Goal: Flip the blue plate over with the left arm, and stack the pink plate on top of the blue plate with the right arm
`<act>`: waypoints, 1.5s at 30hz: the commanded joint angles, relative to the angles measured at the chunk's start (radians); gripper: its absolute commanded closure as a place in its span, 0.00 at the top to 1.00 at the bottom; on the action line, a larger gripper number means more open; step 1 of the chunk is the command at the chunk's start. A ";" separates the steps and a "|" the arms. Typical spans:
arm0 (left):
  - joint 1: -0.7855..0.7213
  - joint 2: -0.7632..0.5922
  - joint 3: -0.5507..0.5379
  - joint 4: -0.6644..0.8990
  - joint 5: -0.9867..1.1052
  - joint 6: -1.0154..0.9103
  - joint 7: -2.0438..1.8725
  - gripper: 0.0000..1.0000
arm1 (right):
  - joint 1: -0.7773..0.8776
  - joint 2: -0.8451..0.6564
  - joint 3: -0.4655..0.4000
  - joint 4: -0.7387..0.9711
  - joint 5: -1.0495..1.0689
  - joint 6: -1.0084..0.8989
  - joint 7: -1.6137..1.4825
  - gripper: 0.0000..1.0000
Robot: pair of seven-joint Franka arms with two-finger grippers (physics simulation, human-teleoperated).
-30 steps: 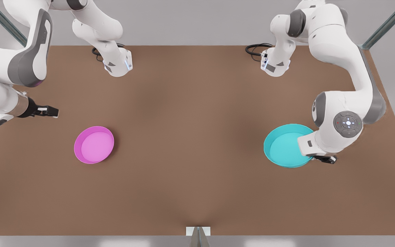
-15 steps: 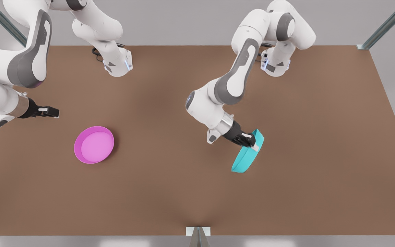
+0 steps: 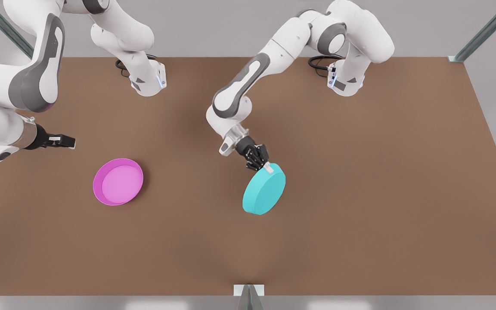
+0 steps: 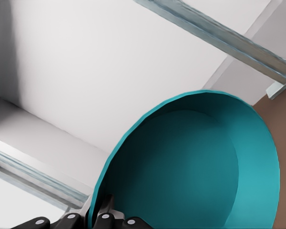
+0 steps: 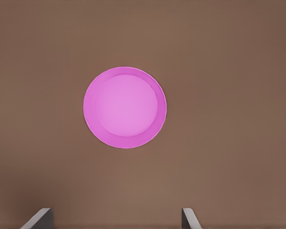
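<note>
Two plates, one still being turned over

Two plates are over the brown table (image 3: pixel 360 241). The blue plate (image 3: pixel 264 189) is near the middle of the table, with its flat bottom facing up toward the front camera. It is tilted, and I cannot tell if it touches the table. The left gripper (image 3: pixel 265 166) pinches the plate's rim, one finger on each side of the edge. In the left wrist view, the hollow inside of the blue plate (image 4: pixel 190 167) faces the camera and the black fingers (image 4: pixel 105 217) are clamped on its rim.

The pink plate (image 3: pixel 118 181) lies flat on the table, hollow side up, toward the front view's left and well apart from the blue one. The right gripper (image 3: pixel 63 141) waits above the table near the pink plate, not touching it. Its two fingers are apart, and their tips (image 5: pixel 38 218) show in the right wrist view with the pink plate (image 5: pixel 125 107) beyond them.
</note>
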 commanded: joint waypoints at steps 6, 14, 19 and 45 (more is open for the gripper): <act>0.028 0.007 -0.026 -0.087 0.131 -0.123 -1.128 0.21 | 0.000 -0.001 0.000 0.000 0.002 0.000 0.001 1.00; 0.060 0.038 -0.095 -0.144 0.131 -0.123 -1.155 0.21 | 0.000 -0.001 0.000 0.000 0.010 -0.002 0.001 1.00; 0.060 0.076 -0.115 -0.138 0.129 -0.125 -1.185 0.21 | 0.000 -0.001 0.000 0.000 0.011 -0.002 0.001 1.00; 0.025 0.228 -0.264 0.095 0.028 -0.266 -1.171 1.00 | -0.011 0.002 0.000 0.000 0.024 -0.004 -0.001 1.00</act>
